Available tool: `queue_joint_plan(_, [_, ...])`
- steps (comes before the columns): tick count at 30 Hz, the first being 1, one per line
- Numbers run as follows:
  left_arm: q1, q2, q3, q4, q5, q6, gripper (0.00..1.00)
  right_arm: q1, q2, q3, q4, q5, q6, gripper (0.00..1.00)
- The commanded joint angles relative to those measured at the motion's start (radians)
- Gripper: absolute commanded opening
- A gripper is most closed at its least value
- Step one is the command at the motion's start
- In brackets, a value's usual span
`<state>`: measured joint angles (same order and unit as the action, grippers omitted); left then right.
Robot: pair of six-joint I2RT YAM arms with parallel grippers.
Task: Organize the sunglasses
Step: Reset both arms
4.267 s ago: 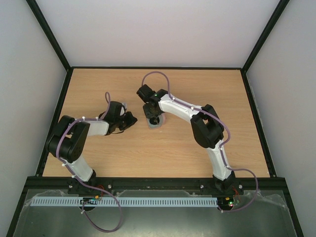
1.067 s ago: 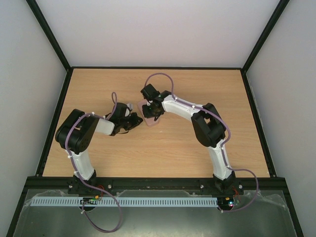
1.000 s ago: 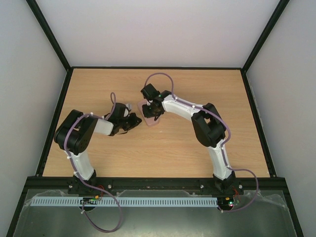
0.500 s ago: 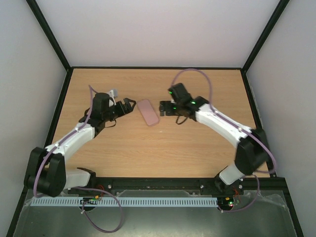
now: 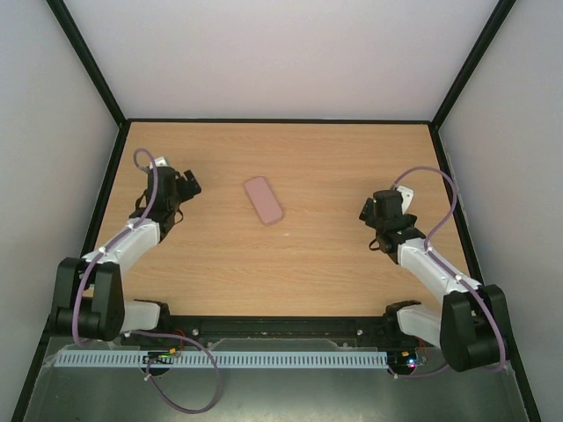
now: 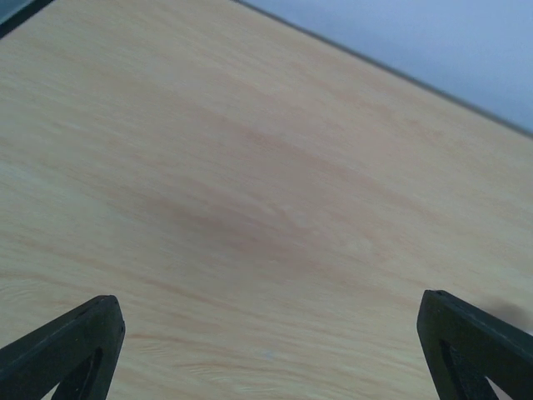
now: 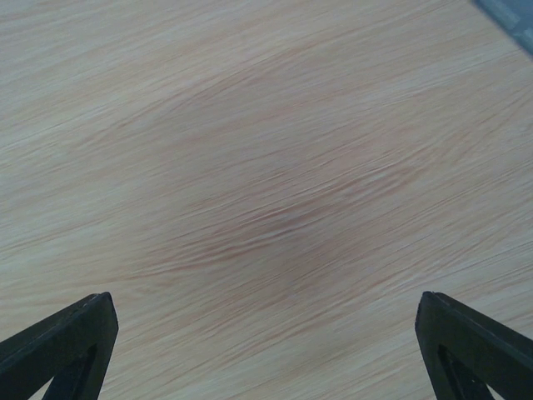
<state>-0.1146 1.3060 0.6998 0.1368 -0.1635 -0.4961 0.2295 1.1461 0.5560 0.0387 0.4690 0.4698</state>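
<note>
Left pincer (image 6: 266,333), right pincer (image 7: 266,329), both spread wide

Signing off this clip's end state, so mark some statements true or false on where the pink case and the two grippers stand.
1. The pink case lies closed on the table, apart from both arms. True.
2. The left gripper is clamped on the case. False: it is open and empty over bare wood, off to the left.
3. The right gripper is open with nothing between its fingers. True.
4. Sunglasses lie loose on the wood beside the case. False: no sunglasses show in any view.
</note>
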Motion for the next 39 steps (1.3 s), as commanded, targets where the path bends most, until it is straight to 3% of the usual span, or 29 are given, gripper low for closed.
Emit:
queue_joint_plan(1, [0.024,0.048,-0.100,0.216,-0.133,0.162,0.99,-0.042,0.031,-0.097,0.338,0.122,-0.106,0.99])
queue_joint_plan(6, [0.098,0.114,-0.094,0.344,0.050,0.219,1.00,-0.066,0.184,-0.144,0.595,0.166,-0.169,0.99])
queue_joint_plan(10, [0.112,0.151,-0.088,0.431,0.085,0.274,1.00,-0.082,0.313,-0.148,0.757,0.171,-0.197,0.99])
queue_joint_plan(16, [0.143,0.201,-0.068,0.507,0.146,0.355,0.99,-0.108,0.359,-0.209,1.016,0.153,-0.231,0.99])
queue_joint_plan(19, [0.150,0.176,-0.120,0.597,0.124,0.354,0.99,-0.110,0.337,-0.242,1.042,0.147,-0.224,0.99])
queue_joint_plan(22, [0.150,0.161,-0.158,0.684,0.131,0.365,1.00,-0.110,0.367,-0.243,1.084,0.028,-0.291,0.98])
queue_joint_plan(28, [0.150,0.119,-0.204,0.708,0.131,0.359,0.99,-0.110,0.351,-0.272,1.116,0.036,-0.282,0.99])
queue_joint_plan(34, [0.156,-0.016,-0.371,0.843,0.140,0.370,1.00,-0.111,0.315,-0.377,1.276,0.020,-0.289,0.99])
queue_joint_plan(39, [0.159,-0.077,-0.502,0.897,0.085,0.396,0.99,-0.113,0.317,-0.400,1.301,-0.013,-0.294,0.99])
